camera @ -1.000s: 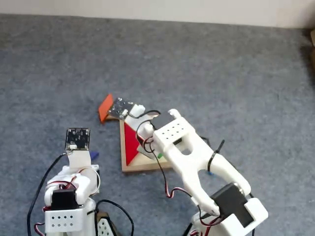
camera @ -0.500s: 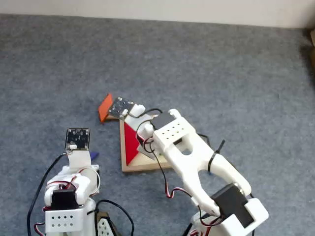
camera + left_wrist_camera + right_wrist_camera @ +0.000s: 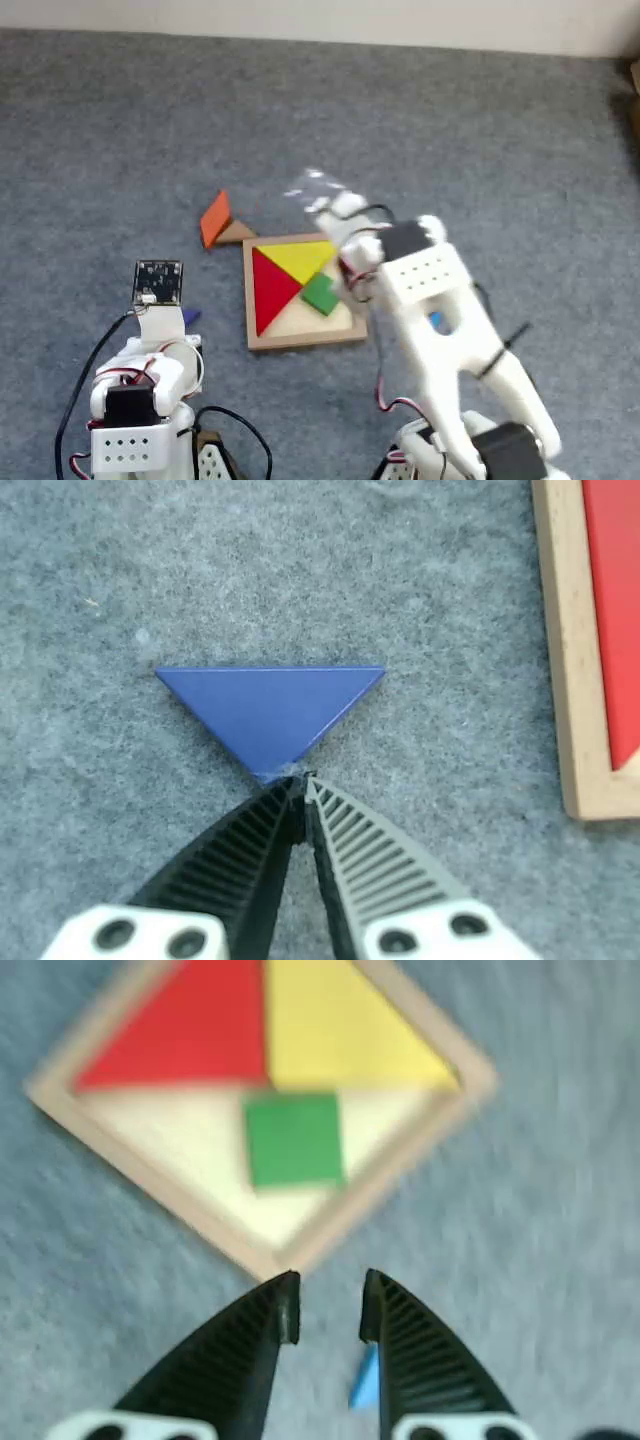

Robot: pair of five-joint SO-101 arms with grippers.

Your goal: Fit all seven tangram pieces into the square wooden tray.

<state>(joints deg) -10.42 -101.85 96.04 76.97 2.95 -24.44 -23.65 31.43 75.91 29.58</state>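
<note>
The grey carpeted table (image 3: 480, 130) carries everything. The right arm (image 3: 440, 300) rises from the near edge and leans over the right side of the tray. The left arm (image 3: 140, 390) stands folded at the near left.

The square wooden tray (image 3: 305, 343) sits about mid-table, somewhat nearer the near edge. Its near and right parts show bare pale floor.

In the tray:
- The red triangle (image 3: 268, 290) lies along the left rim.
- The yellow triangle (image 3: 298, 257) lies along the far rim, meeting the red one on a diagonal from the far left corner.
- The green square (image 3: 320, 293) sits about mid-tray, touching the tips of both.

On the carpet:
- The blue triangle (image 3: 270, 708) lies flat left of the tray, apart from its rim.
- The orange piece (image 3: 214, 218) and the small brown triangle (image 3: 236, 232) lie together just off the tray's far left corner.

The left gripper (image 3: 300, 780) is down at the carpet, its fingers closed together. Their tips meet right at one point of the blue triangle, but they do not pinch it.

The right gripper (image 3: 325, 1305) hangs just off the tray's near right corner. Its fingers are narrowly parted with nothing between them.

A light blue piece (image 3: 365, 1382) lies on the carpet below them, too hidden to tell its shape.
</note>
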